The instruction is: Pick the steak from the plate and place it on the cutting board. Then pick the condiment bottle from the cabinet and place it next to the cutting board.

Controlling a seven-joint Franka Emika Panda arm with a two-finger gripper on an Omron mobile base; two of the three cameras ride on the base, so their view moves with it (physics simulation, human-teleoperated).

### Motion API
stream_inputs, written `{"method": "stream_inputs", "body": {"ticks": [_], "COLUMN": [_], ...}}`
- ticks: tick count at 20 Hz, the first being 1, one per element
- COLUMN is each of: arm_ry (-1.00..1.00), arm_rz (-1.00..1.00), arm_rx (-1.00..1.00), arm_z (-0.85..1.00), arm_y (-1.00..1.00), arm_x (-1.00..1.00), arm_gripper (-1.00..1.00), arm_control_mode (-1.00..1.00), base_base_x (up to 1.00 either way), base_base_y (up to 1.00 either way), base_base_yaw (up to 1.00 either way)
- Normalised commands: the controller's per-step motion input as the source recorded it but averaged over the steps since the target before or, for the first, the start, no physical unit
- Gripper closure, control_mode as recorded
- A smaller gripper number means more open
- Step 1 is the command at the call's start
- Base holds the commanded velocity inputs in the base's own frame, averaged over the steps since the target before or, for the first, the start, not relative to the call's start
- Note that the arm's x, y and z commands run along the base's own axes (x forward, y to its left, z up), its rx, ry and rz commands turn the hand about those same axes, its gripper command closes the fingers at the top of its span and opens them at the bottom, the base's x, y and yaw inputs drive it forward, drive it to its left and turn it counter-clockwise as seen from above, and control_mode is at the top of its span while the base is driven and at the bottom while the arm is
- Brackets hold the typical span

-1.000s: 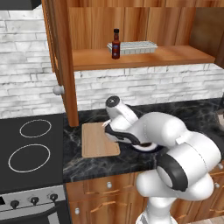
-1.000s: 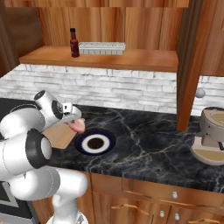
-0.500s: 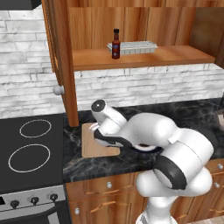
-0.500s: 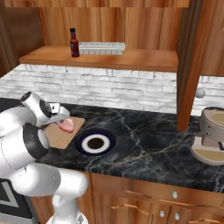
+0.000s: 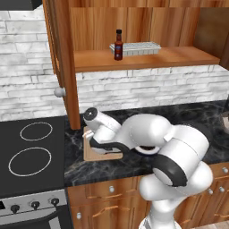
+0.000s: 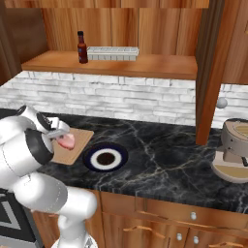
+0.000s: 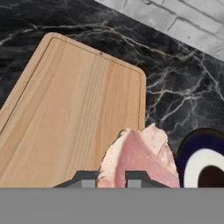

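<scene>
— What had just changed?

— I had carried the steak (image 7: 139,158) off the plate (image 6: 104,158), now bare, to hang over the cutting board (image 7: 70,113) on the counter (image 6: 164,160).

— Your fingers (image 7: 112,177)?

— Clamped narrowly on the steak. Next I judged a lowering and release.

— The arm?

— Bent low and leftward over the board. The condiment bottle (image 5: 118,44) waited upright on the cabinet (image 5: 143,58) shelf.

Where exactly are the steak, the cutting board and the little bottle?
steak (image 7: 140,159), hand view, middle of the pink meat.
cutting board (image 7: 65,109), hand view, bare wood at its centre.
bottle (image 6: 82,50), right base view, its labelled body.
</scene>
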Motion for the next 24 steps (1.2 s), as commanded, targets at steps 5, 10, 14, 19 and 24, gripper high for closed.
{"method": "stream_inputs", "body": {"ticks": [5, 10, 14, 19, 24], "arm_ry": [-0.04, -0.01, 0.0, 0.0, 0.0], "arm_rz": [0.0, 0.0, 0.0, 0.0, 0.0], "arm_rx": [-0.02, -0.01, 0.0, -0.01, -0.01], "arm_z": [-0.52, -0.35, -0.3, -0.26, -0.15], "arm_y": [0.0, 0.02, 0.15, 0.37, 0.28], "arm_x": [0.06, 0.12, 0.13, 0.12, 0.08], "arm_gripper": [1.0, 1.0, -1.0, -1.0, -1.0], "arm_control_mode": [-1.0, -1.0, -1.0, -1.0, -1.0], "base_base_x": [0.0, 0.0, 0.0, 0.0, 0.0], "base_base_y": [0.0, 0.0, 0.0, 0.0, 0.0], "base_base_yaw": [0.0, 0.0, 0.0, 0.0, 0.0]}}
